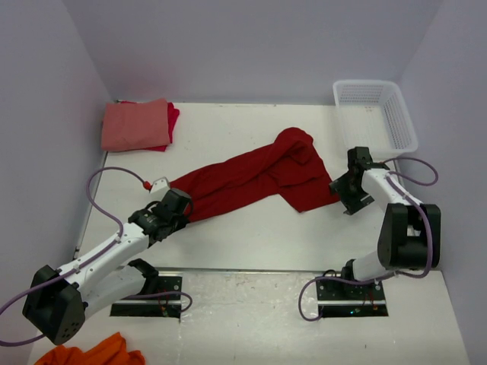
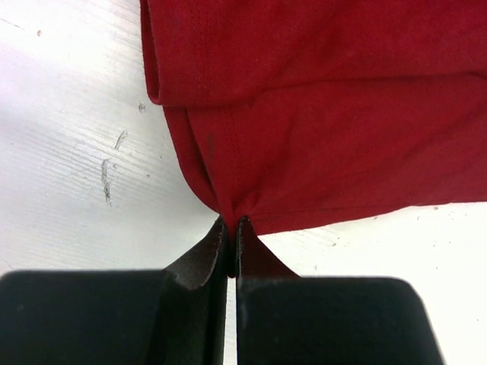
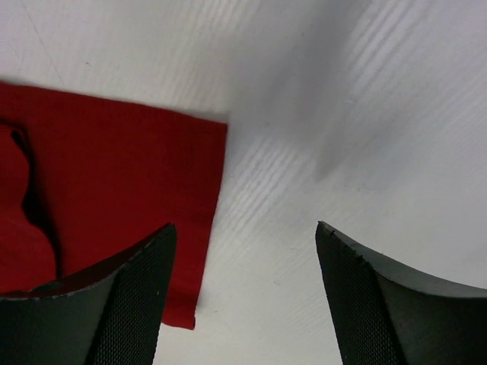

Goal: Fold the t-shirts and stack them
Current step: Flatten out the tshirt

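The big dark red t-shirt (image 1: 251,176) lies stretched in a rumpled diagonal band across the table. My left gripper (image 1: 181,202) is shut on its lower left end; the left wrist view shows the cloth (image 2: 319,114) bunched into the closed tips of that gripper (image 2: 232,224). My right gripper (image 1: 337,188) hangs open at the shirt's right edge. In the right wrist view a flat corner of the shirt (image 3: 114,175) lies under the left finger, and bare table shows between the open tips of the right gripper (image 3: 245,224). A folded salmon-pink t-shirt (image 1: 135,124) rests on a brighter red one (image 1: 173,118) at the back left.
A white plastic basket (image 1: 377,114) stands at the back right corner, just behind the right arm. An orange cloth (image 1: 91,353) lies at the bottom left. Lilac walls close in the table on three sides.
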You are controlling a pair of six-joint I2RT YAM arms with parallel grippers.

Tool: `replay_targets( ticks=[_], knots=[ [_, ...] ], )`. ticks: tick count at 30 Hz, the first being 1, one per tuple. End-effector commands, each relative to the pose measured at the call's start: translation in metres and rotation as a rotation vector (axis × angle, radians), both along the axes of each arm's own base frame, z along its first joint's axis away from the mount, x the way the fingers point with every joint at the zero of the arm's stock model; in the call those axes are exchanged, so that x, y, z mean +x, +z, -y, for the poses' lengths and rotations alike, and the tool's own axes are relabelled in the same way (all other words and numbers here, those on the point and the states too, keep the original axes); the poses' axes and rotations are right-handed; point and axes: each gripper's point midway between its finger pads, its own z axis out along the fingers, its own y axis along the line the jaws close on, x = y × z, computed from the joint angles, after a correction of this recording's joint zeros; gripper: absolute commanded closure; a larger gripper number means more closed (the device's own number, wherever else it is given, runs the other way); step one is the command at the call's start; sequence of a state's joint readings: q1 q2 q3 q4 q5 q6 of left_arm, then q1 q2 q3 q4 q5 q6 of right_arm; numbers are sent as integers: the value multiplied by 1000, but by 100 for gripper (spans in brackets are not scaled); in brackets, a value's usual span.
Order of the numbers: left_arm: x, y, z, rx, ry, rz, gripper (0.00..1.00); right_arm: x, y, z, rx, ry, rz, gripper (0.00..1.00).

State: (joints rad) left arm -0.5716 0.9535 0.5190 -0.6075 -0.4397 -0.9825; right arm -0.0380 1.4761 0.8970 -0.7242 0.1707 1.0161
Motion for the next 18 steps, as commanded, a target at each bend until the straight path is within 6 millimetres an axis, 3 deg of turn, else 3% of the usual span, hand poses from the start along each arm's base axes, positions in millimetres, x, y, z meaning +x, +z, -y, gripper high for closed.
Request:
replay_targets(
  ticks=[1,6,10,18],
  knots=[
    [5,8,6,-24,-26,23,100,23,5,0,1,35,23,26],
    [5,10,8,-44,-29,37,100,37,-5,2,-6,80,-10,28],
    [7,14,10,-49,-31,39,100,36,-17,5,-19,91,-58,29],
    [7,16,16,-83,-43,49,100,49,-13,20,-66,80,-70,36]
  ],
)
